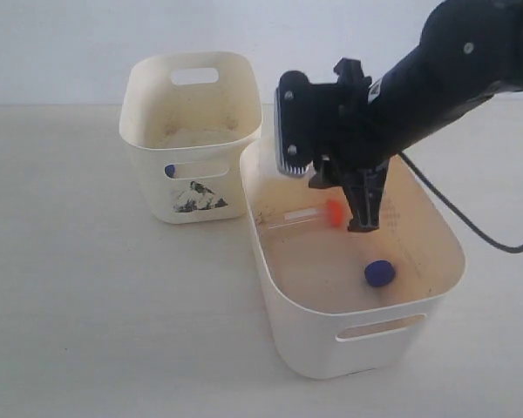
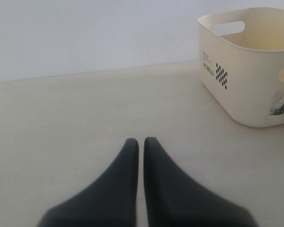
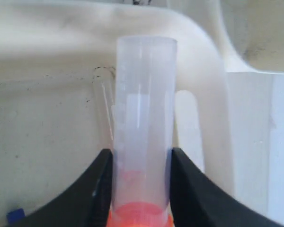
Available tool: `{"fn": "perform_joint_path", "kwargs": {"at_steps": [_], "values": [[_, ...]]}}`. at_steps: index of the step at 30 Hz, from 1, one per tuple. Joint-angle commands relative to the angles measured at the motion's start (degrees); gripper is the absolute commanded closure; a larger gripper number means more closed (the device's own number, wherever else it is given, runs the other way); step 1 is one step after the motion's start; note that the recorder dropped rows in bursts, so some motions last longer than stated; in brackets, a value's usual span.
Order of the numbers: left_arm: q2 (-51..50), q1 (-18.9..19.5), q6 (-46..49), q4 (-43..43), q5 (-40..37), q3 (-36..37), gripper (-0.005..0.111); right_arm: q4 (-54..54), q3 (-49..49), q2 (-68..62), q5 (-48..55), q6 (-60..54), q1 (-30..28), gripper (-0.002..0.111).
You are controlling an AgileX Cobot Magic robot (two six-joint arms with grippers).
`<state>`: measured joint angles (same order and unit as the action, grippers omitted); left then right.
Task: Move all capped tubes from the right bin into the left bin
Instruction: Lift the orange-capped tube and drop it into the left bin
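In the exterior view, the right gripper reaches down into the right bin at centre frame. Its fingers meet the orange-capped tube at the cap end. Another such tube lies roughly level on the bin floor, its long axis running left to right, cap to the right; the held one is hardly made out here. A blue cap sits lower right in the same bin, its tube body not made out. The left bin stands upper left, just beside. In the left wrist view, the left gripper shows its fingers pressed together over bare table, holding nothing. In the right wrist view, the two black fingers pinch the clear body just above the orange cap, and the long axis runs straight up the frame, cap at the bottom edge. We judge the tube light, stiff and slick-walled; a hold near the cap, as here, seems soundest, since the smooth plastic could slide or swivel between the pads.
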<state>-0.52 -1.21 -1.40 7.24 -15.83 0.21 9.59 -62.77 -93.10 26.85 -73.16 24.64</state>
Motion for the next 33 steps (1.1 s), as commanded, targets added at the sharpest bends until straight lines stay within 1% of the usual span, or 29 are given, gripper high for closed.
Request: {"fn": "perform_joint_path", "kwargs": {"at_steps": [1,3,5,7,10,12,14,22,26,30,33], "values": [[0.11,0.06,-0.66,-0.38,0.85,-0.21,0.102,-0.41,-0.02,5.24,0.18,7.20,-0.14,0.108],[0.11,0.06,-0.66,-0.38,0.85,-0.21,0.102,0.06,-0.14,6.79,-1.68,9.35,-0.14,0.108],[0.11,0.06,-0.66,-0.38,0.85,-0.21,0.102,2.92,-0.70,7.35,-4.30,11.09,-0.14,0.108],[0.11,0.06,-0.66,-0.38,0.85,-0.21,0.102,10.84,-1.96,7.13,-7.98,13.72,-0.14,0.108],[0.11,0.06,-0.66,-0.38,0.85,-0.21,0.102,24.70,-3.57,5.55,-15.21,13.72,-0.03,0.108],[0.11,0.06,-0.66,-0.38,0.85,-0.21,0.102,34.72,-5.48,3.71,-17.94,13.72,-0.03,0.108],[0.11,0.06,-0.66,-0.38,0.85,-0.21,0.102,39.60,-7.87,1.45,-18.75,13.72,-0.03,0.108],[0.11,0.06,-0.66,-0.38,0.85,-0.21,0.102,45.51,-19.45,-10.12,-18.86,16.18,-0.03,0.108],[0.11,0.06,-0.66,-0.38,0.85,-0.21,0.102,45.88,-23.82,-14.66,-18.87,17.88,0.77,0.108],[0.11,0.06,-0.66,-0.38,0.85,-0.21,0.102,45.88,-27.48,-18.50,-19.79,18.29,3.13,0.108],[0.11,0.06,-0.66,-0.38,0.85,-0.21,0.102,45.88,-28.58,-20.75,-22.56,18.18,4.77,0.108]]}}
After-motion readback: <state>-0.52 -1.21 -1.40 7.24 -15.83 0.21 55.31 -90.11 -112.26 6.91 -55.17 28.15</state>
